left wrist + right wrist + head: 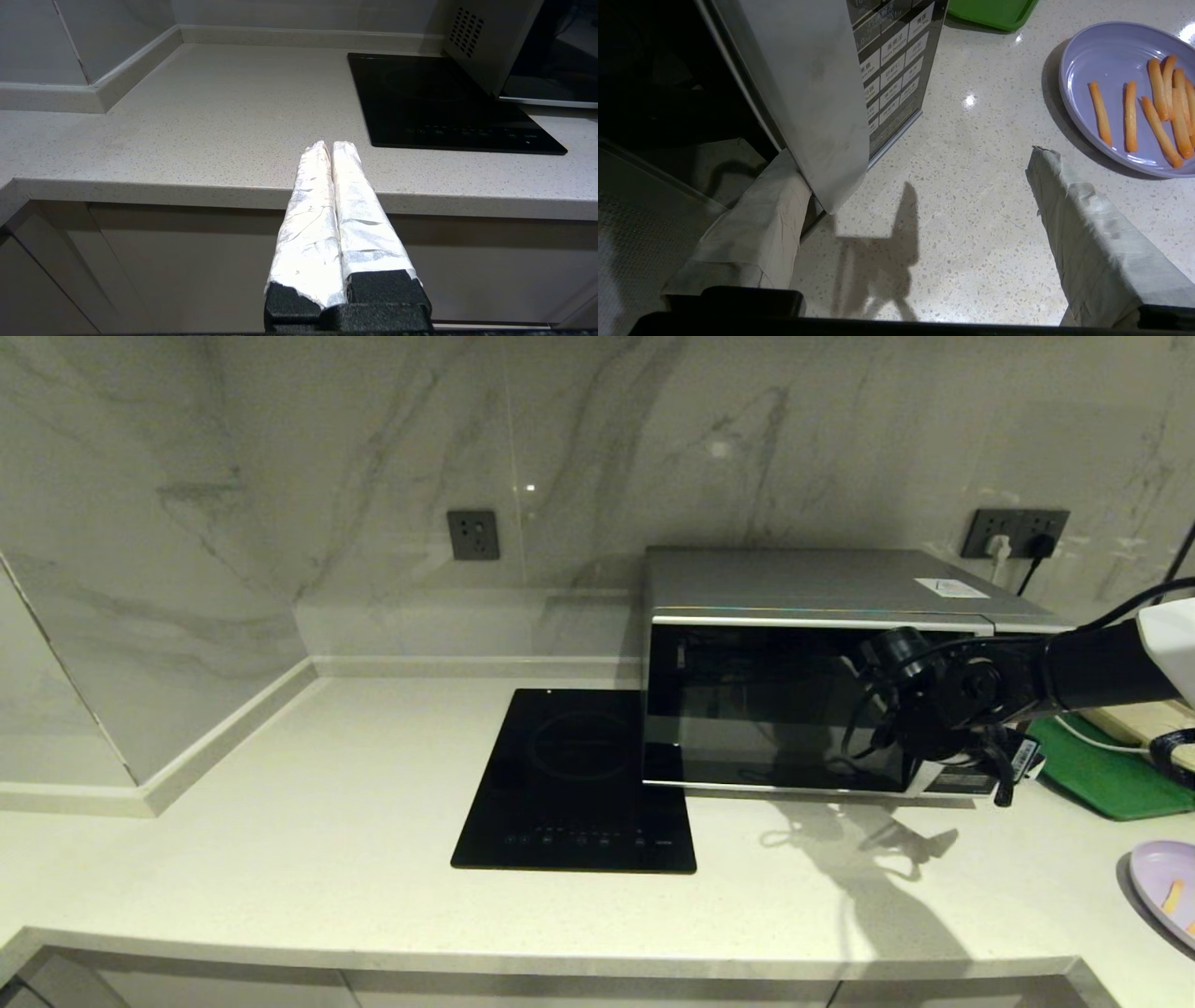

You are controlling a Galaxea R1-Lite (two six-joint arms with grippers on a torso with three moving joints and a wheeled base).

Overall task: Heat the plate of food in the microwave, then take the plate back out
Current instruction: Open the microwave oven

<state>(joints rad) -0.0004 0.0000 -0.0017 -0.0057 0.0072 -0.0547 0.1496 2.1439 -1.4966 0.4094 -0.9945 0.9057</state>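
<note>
One right gripper (pixel 920 186) finger (pixel 756 219) (spread wide) hooks behind the microwave (pixel 808 93) door.

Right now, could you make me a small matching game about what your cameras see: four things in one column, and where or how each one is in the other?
Things:
1. plate of food
2. cooktop
3. left pincer
4. right pincer

Places and states:
a. shut, by the counter's front edge
b. open, one finger at the microwave's front
c. flat on the counter, left of the microwave
d. on the counter to the right, holding orange sticks

Pairs: 1-d, 2-c, 3-a, 4-b
</note>
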